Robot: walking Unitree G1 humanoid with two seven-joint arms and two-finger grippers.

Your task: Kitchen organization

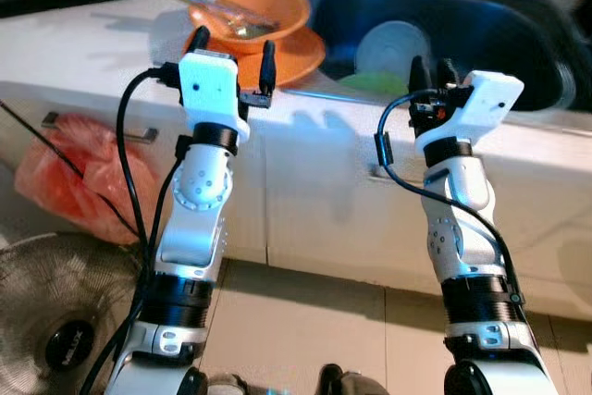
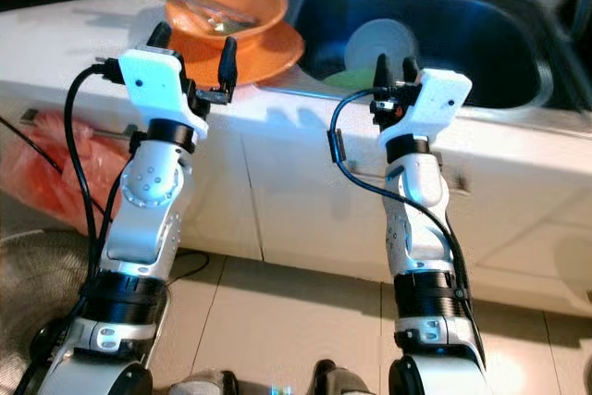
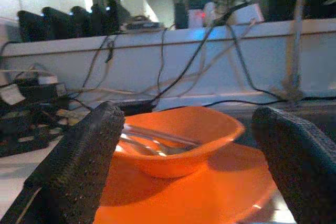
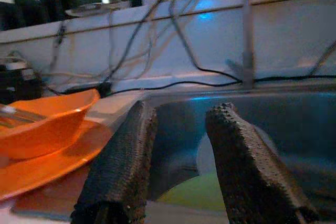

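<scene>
Orange bowl (image 1: 250,8) sits nested on an orange plate (image 1: 301,55) on the white surface (image 1: 92,39), just left of the sink (image 1: 518,34) and close to the surface's front edge. Utensils (image 1: 217,6) lie in the bowl, their long axis running from the far left rim down toward the bowl's middle (what kind they are is hard to tell). Inside the sink lie a white plate (image 1: 393,43) and something green (image 1: 375,83) in front of it.

The left gripper (image 1: 234,48) hangs right at the near rim of the orange plate, its fingers (image 3: 79,166) spread wide, empty. In the left wrist view the bowl lies straight ahead, framed between the two fingers and beyond their tips, so the stack lies directly along this gripper's line of reach. This is plainly the nearer arm for the orange dishes; a short push forward would probably bring the fingers either side of the plate's edge or the bowl's wall.

The right gripper (image 1: 432,73) hovers at the sink's front lip, fingers (image 4: 121,171) parted by a narrower gap and holding nothing. Its wrist view looks into the basin, with the white plate and the green thing ahead, the orange stack off to one side. So that arm is better placed for the sink's contents.

Below the surface a red plastic bag (image 1: 79,182) hangs from a drawer handle, and a fan (image 1: 55,312) stands on the floor.
</scene>
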